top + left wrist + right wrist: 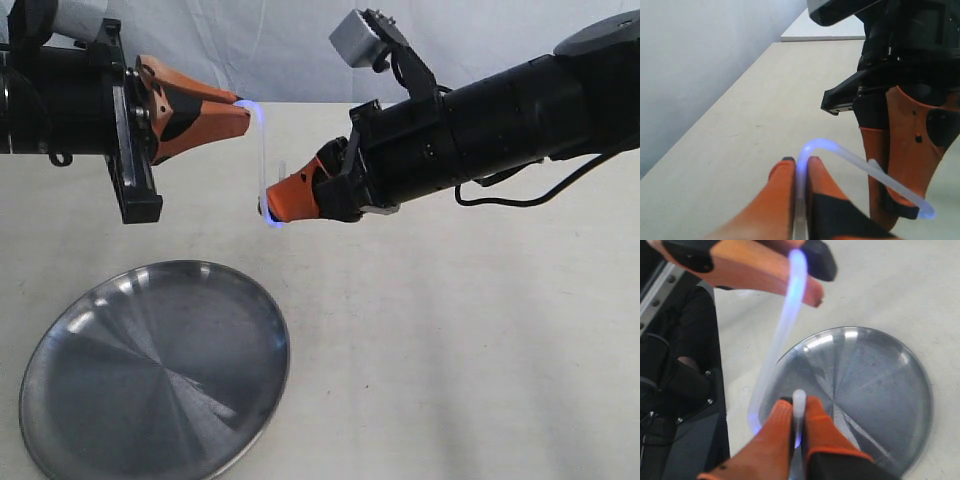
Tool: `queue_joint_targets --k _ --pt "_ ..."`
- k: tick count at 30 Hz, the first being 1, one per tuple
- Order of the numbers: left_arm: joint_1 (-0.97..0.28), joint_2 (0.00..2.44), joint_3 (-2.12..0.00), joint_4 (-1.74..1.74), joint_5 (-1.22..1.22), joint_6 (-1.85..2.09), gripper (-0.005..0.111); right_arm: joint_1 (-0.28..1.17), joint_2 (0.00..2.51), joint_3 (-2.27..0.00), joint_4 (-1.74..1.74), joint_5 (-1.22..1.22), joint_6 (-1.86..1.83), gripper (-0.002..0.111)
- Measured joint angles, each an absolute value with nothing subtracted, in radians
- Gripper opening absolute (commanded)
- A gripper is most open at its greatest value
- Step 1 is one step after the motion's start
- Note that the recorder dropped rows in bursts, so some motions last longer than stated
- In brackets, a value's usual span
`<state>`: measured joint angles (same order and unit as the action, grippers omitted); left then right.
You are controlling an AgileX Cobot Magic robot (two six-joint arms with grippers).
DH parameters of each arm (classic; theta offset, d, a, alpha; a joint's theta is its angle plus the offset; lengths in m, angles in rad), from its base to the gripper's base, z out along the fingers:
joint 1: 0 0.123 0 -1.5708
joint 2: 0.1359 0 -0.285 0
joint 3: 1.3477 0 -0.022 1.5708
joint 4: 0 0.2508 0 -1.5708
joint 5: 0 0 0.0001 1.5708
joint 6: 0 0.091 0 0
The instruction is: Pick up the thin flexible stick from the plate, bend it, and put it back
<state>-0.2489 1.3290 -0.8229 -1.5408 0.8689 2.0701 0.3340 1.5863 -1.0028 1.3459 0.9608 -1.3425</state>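
The thin flexible stick [262,160] hangs in the air above the table, bent at both ends and glowing blue-violet there. My left gripper [246,110] is shut on its upper end; in the left wrist view the stick [850,159] curves out from between the orange fingers of that gripper [800,161]. My right gripper [268,208] is shut on the lower end, where the stick [782,325] loops back and its tip pokes out of that gripper [798,401]. The steel plate [150,380] lies empty below and to the left, also under the right gripper as the plate [880,390].
The beige table [450,350] stretches to the right of the plate. A pale wall runs along the table's far edge [700,75]. Both black arms hover close together over the table's middle.
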Motion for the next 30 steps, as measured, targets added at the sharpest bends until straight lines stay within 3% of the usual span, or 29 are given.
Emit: queue_joint_targets --k 17,30 --pt "-0.249 1.368 -0.826 -1.481 0.878 1.996 0.000 0.334 1.586 -1.003 1.331 1.015 -1.532 -0.001" --pt "-0.249 1.370 -0.826 -1.403 0.925 1.942 0.000 0.334 1.586 -1.003 1.346 1.098 -2.035 -0.001"
